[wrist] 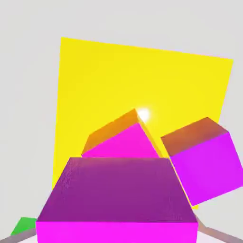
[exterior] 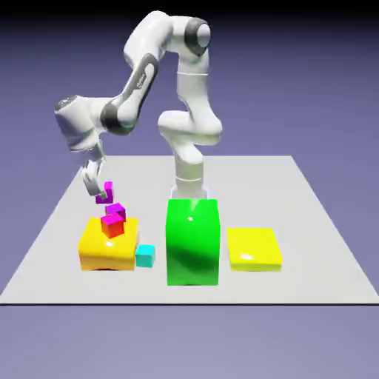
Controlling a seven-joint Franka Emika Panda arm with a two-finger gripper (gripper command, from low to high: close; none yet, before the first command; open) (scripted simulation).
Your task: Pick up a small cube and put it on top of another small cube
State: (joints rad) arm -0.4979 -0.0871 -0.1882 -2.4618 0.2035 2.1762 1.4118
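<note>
My gripper (exterior: 101,192) hangs over the left yellow block (exterior: 95,250), shut on a small purple-magenta cube (exterior: 106,194). That held cube (wrist: 116,199) fills the bottom of the hand view and hides the fingertips. Just below it, on the yellow block (wrist: 104,80), sit a red cube (exterior: 112,228) and another magenta cube (exterior: 115,212); I cannot tell whether the magenta one rests on the red one or behind it. The hand view shows two small cubes there, one (wrist: 124,144) just above the held cube and one (wrist: 205,163) to its right, apart from it.
A small cyan cube (exterior: 145,256) lies on the table against the left yellow block's right side. A tall green block (exterior: 192,241) stands in the middle, with a flat yellow block (exterior: 254,249) to its right. A green sliver (wrist: 21,225) shows at the hand view's lower left.
</note>
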